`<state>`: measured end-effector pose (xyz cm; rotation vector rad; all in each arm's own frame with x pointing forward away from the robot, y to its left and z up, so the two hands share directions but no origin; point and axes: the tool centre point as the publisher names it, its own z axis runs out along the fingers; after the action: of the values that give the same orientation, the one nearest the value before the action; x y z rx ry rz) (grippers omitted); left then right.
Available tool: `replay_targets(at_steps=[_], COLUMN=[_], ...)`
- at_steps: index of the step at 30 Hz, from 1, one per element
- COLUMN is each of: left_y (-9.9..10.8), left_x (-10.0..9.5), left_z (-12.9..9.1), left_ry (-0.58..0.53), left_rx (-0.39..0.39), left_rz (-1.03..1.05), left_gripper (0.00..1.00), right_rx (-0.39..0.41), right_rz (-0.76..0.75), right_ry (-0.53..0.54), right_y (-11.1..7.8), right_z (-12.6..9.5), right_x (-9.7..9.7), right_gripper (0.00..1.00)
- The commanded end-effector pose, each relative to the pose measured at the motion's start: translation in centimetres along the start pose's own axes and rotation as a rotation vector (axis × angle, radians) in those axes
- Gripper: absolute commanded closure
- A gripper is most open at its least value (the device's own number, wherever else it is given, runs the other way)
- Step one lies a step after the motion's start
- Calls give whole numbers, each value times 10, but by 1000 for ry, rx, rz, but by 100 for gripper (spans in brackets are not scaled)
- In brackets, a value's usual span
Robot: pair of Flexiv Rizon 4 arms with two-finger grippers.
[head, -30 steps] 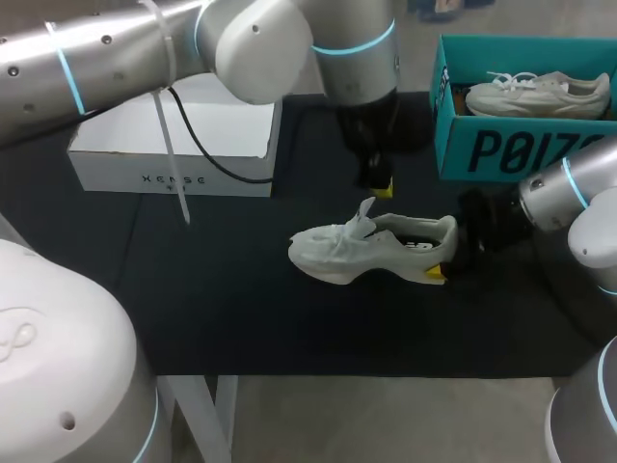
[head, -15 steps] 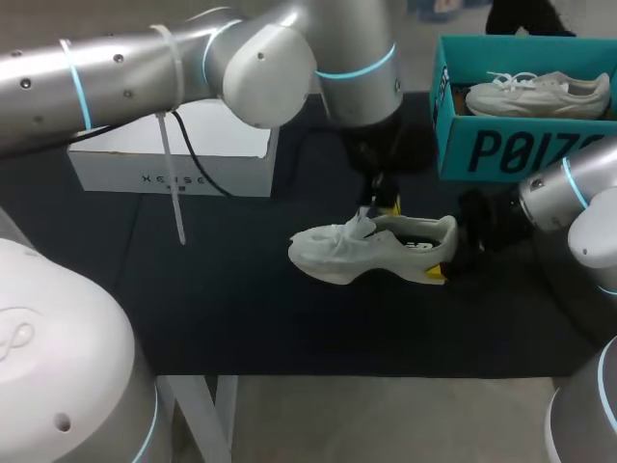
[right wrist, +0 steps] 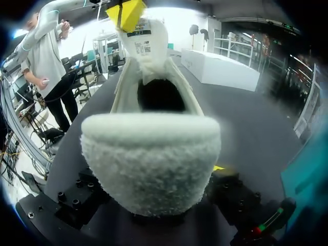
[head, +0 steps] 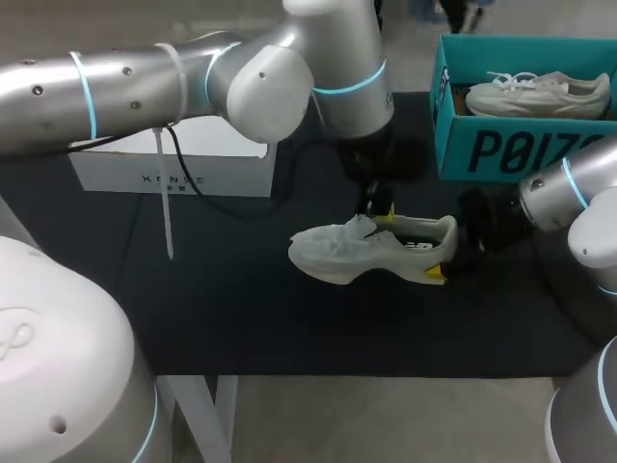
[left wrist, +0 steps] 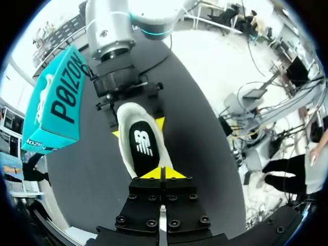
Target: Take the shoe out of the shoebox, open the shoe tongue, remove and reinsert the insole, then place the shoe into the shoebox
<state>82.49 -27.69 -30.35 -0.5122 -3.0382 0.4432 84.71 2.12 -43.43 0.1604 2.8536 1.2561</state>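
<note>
A white shoe [head: 337, 253] stands upright on the black mat [head: 193, 299], toe to the left. My right gripper [head: 445, 253] is shut on its heel, a yellow tip against each side [left wrist: 115, 134]. In the right wrist view the fuzzy heel [right wrist: 151, 159] fills the space between the fingers. My left gripper [head: 383, 210] comes down from above, shut, with its tips at the top of the raised tongue [right wrist: 146, 46]. From the left wrist, the black insole [left wrist: 141, 148] lies just ahead of the shut left gripper [left wrist: 161, 173]. The teal shoebox [head: 501, 149] stands at the back right.
A second white shoe [head: 540, 94] lies inside the teal shoebox. A white box [head: 174, 159] sits at the back left, under my left arm. A cable and a white strap [head: 164, 207] hang from that arm over the mat.
My left gripper has come down, still shut, from above the shoe onto the top of the tongue. The shoe and my right gripper have kept still.
</note>
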Motion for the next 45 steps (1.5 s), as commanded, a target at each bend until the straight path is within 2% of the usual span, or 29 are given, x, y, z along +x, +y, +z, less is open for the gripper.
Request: replay_targets(at_steps=[1,7,16,29,35,45], left_y=[-10,-16,-12,-11,-8,9], left_x=[-15,-25,-32,-26,-18,-3], left_z=[14,25,61,99,102,107], left_ry=[6,28,57,105,136,166], left_rx=[-35,-10,1,-83,-104,-141], left_rz=[-51,-43,-12,33,27,1], left_gripper=[100,100,100,100,100,100], right_rx=[2,2,2,2,2,2], right_rz=[1,1,1,1,1,1], right_ry=[0,0,0,0,0,0], right_y=[-5,-5,-5,-5,-5,-5], right_z=[4,4,4,4,4,4], right_x=[-2,-2,-2,-2,-2,-2], right_gripper=[100,100,100,100,100,100])
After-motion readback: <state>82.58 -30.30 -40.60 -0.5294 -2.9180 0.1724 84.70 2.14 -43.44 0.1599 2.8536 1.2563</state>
